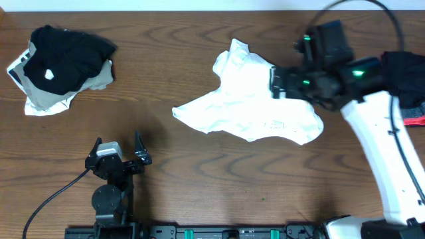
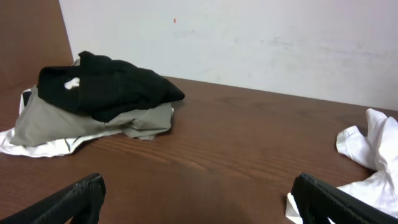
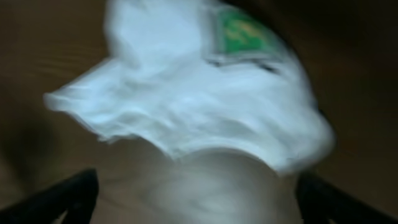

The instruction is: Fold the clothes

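Observation:
The clothes [image 1: 249,99], a white T-shirt, lie crumpled on the brown table right of centre. My right gripper [image 1: 273,81] hovers over the shirt's upper right part. In the blurred right wrist view that gripper [image 3: 199,205] is open, both dark fingers [image 3: 68,199] far apart at the bottom corners. White cloth [image 3: 186,99] with a green mark [image 3: 239,31] lies below and ahead of them. My left gripper [image 1: 118,143] sits open near the front left, apart from the shirt. From the left wrist, the left gripper [image 2: 199,202] holds nothing, and the shirt's edge [image 2: 373,149] shows at the right.
A black garment with a white spot [image 1: 63,56] tops a grey and white pile at the back left, also in the left wrist view as the black garment [image 2: 106,84]. Another black garment with red trim [image 1: 408,73] lies at the right edge, behind my right arm [image 1: 385,153].

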Controlling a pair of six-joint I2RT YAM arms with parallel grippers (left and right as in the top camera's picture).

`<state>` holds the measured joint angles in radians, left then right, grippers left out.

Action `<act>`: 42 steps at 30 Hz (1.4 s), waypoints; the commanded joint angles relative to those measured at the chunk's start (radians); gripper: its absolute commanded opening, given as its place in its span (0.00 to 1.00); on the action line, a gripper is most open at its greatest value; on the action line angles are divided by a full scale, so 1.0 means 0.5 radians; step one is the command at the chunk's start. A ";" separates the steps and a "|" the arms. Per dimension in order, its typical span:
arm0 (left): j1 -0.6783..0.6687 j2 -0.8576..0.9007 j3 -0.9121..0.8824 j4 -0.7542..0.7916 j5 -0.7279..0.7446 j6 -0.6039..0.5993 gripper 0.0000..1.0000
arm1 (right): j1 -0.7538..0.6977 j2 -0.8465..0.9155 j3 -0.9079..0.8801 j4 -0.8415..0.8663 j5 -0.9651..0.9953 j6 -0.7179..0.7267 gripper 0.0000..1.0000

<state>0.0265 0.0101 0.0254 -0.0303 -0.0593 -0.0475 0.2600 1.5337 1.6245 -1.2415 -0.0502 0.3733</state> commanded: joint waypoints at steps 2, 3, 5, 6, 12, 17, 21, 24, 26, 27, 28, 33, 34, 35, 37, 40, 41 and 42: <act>0.014 -0.012 -0.043 -0.072 -0.031 0.020 0.98 | -0.214 -0.004 -0.047 -0.146 0.256 0.060 0.99; 0.014 -0.012 -0.043 -0.072 -0.031 0.020 0.98 | -0.256 -0.004 -0.091 -0.151 0.255 0.067 0.99; 0.014 -0.012 -0.043 -0.072 -0.031 0.020 0.98 | -0.323 -0.004 -0.208 -0.132 0.230 0.092 0.99; 0.014 -0.012 -0.043 -0.072 -0.031 0.020 0.98 | -0.341 -0.004 -0.268 -0.111 0.205 0.099 0.99; 0.014 -0.012 -0.043 -0.072 -0.031 0.020 0.98 | -0.349 -0.004 -0.720 0.175 -0.150 0.098 0.99; 0.014 -0.012 -0.043 -0.072 -0.031 0.020 0.98 | -0.318 -0.004 -1.054 0.478 -0.172 0.107 0.99; 0.014 -0.012 -0.043 -0.072 -0.031 0.020 0.98 | -0.323 -0.004 -1.226 0.712 -0.170 0.137 0.97; 0.014 -0.012 -0.043 -0.072 -0.031 0.020 0.98 | -0.327 -0.004 -1.297 0.867 -0.170 0.173 0.87; 0.014 -0.012 -0.043 -0.072 -0.031 0.020 0.98 | -0.327 -0.004 -1.341 0.971 -0.158 0.174 0.80; 0.014 -0.012 -0.043 -0.072 -0.031 0.020 0.98 | -0.327 -0.004 -1.363 1.015 -0.137 0.189 0.78; 0.014 -0.012 -0.043 -0.072 -0.031 0.020 0.98 | -0.327 -0.004 -1.386 1.049 -0.107 0.225 0.75; 0.014 -0.012 -0.043 -0.073 -0.031 0.020 0.98 | -0.327 -0.004 -1.483 1.204 -0.087 0.320 0.71; 0.014 -0.012 -0.043 -0.072 -0.031 0.020 0.98 | -0.327 -0.004 -1.489 1.215 -0.082 0.330 0.71; 0.014 -0.012 -0.043 -0.072 -0.031 0.020 0.98 | -0.327 -0.003 -1.489 1.214 -0.068 0.341 0.71; 0.014 -0.012 -0.043 -0.072 -0.031 0.020 0.98 | -0.327 -0.003 -1.489 1.211 -0.046 0.346 0.73; 0.014 -0.012 -0.043 -0.072 -0.031 0.020 0.98 | -0.336 0.010 -1.489 1.208 0.013 0.385 0.74; 0.014 -0.012 -0.043 -0.072 -0.031 0.020 0.98 | -0.340 0.021 -1.489 1.204 0.046 0.417 0.74; 0.014 -0.012 -0.043 -0.072 -0.031 0.020 0.98 | -0.349 0.036 -1.489 1.199 0.073 0.449 0.74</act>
<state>0.0265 0.0101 0.0254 -0.0303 -0.0593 -0.0475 0.0921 1.5333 0.8867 -0.6392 -0.0704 0.5449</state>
